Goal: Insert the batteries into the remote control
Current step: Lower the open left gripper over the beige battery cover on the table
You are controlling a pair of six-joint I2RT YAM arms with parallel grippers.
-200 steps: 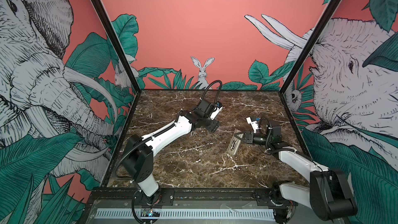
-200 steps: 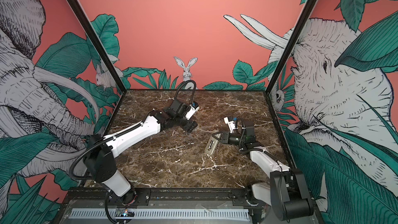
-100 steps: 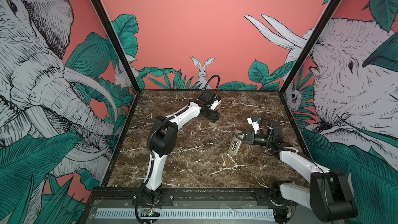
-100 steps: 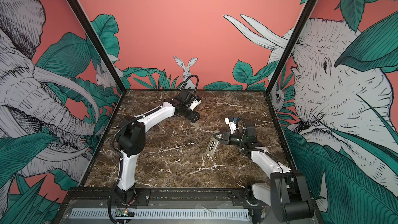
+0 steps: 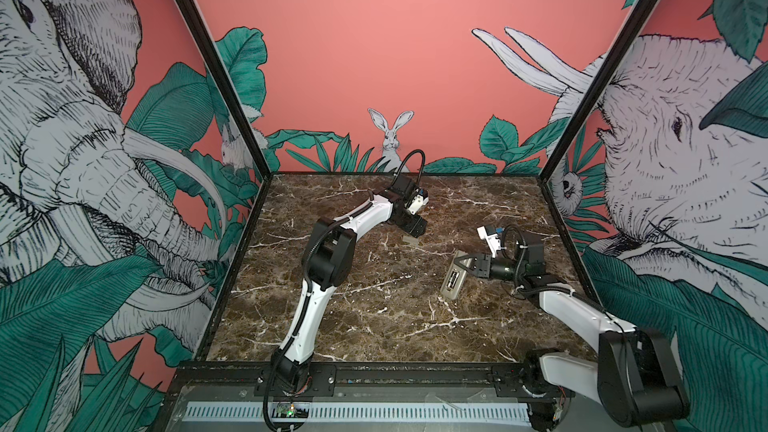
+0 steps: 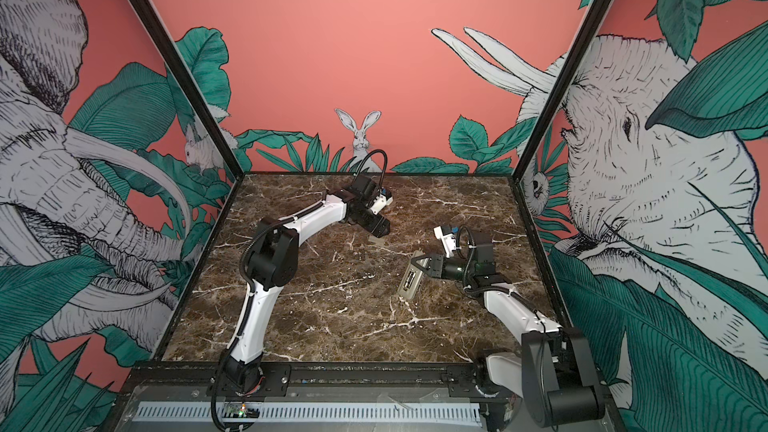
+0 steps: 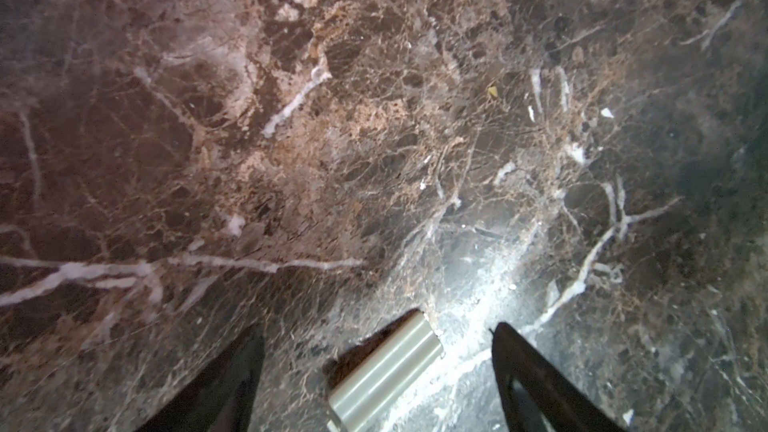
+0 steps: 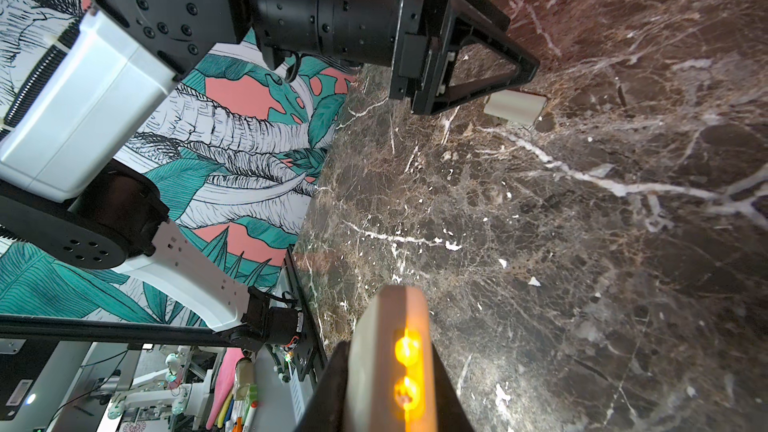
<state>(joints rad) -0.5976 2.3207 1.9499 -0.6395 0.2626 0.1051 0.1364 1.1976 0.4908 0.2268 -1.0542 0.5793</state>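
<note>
**Cover plate pickup lined up, remote held ready**

Brown marble counter (image 5: 374, 309) with white veins fills the cell floor. The white-and-black left arm (image 5: 361, 218) reaches to the far middle of it. The white-and-black right arm (image 5: 573, 309) stays on its own side, wrist low.

The black left end effector (image 7: 376, 328) points down at the counter, fingers spread wide and nothing gripped. It looks set to straddle the plate below it.

The black right end effector (image 5: 462, 265) is clamped on one end of the slim grey-beige remote control (image 5: 453, 281). The remote sits right of centre, tilted up on its long edge, far end down by the counter. Its back recess faces the top cameras. Probably held like this so the open back stays reachable for the other arm.

The small flat grey plastic cover plate (image 7: 386, 371) lies flat on the counter. It is in the gap between the left fingers and touches neither. It is well apart from the remote.

The small dark cylindrical batteries: none loose on the counter in any view. The recess shows dark in both top views, so they may already be seated, but it is too small to tell. The likely step is closing the back.
</note>
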